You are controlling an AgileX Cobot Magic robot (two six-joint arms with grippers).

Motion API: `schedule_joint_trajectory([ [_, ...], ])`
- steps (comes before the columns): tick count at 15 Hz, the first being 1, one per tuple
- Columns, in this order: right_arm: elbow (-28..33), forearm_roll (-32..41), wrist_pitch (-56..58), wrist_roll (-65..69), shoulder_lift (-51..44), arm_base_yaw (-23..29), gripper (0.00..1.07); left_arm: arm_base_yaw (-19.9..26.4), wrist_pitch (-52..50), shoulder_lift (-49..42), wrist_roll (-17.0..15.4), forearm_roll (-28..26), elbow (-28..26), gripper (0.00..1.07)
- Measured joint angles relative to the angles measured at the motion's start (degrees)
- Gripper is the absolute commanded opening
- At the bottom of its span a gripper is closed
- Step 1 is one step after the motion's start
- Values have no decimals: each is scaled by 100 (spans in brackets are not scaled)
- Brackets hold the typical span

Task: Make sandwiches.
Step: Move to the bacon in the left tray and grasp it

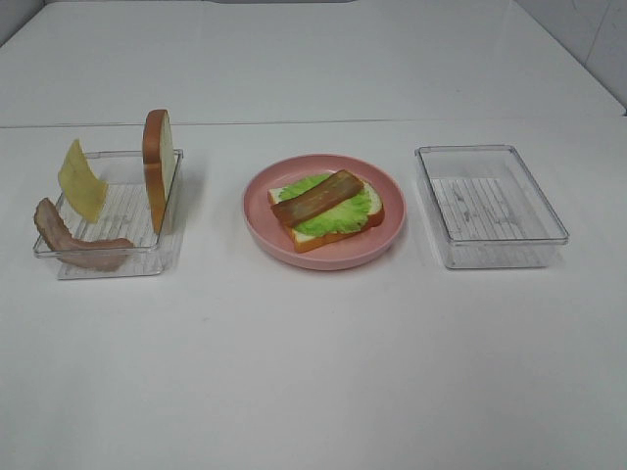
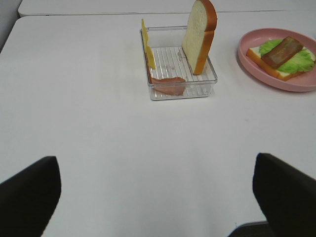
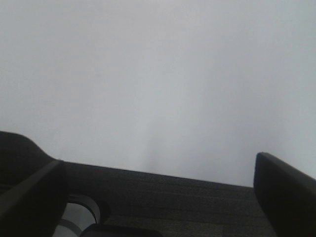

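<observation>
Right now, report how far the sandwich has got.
Done: bottom bread slice, lettuce and one bacon strip are stacked on the pink plate. In hand: nothing; the left end effector and right end effector are open and empty. Left: the cheese slice, second bacon strip and upright bread slice wait in the left tray.

pink plate [image 1: 257, 220]: flat bread slice [image 1: 338, 236], lettuce [image 1: 349, 209], bacon strip [image 1: 315, 199] stacked. left tray [image 1: 122, 211]: upright bread slice [image 1: 157, 166], cheese [image 1: 80, 179] leaning, second bacon strip [image 1: 73, 247] apparently draped over rim. right tray [image 1: 490, 149] apart.
</observation>
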Motion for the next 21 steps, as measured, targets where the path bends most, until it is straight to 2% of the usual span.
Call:
schedule_joint_trajectory([
  [1, 86, -17, 0, 0, -138, -160, 99, 0, 0, 0, 0, 0, 0, 101],
  [3, 413, -29, -80, -206, -848, -837, 99, 0, 0, 0, 0, 0, 0, 101],
  [5, 521, 34, -183, -384, -1283, -1197, 99, 0, 0, 0, 0, 0, 0, 101],
  [6, 539, 206, -315, -653, -1742, -1564, 99, 0, 0, 0, 0, 0, 0, 101],
  [10, 539, 888, -573, -1662, -2750, -2355, 99, 0, 0, 0, 0, 0, 0, 101],
  [14, 756, 1432, -602, -2063, -3014, -2532, 99, 0, 0, 0, 0, -6, 0, 101],
  [21, 756, 1484, -630, -2091, -3014, -2532, 99, 0, 0, 0, 0, -6, 0, 101],
])
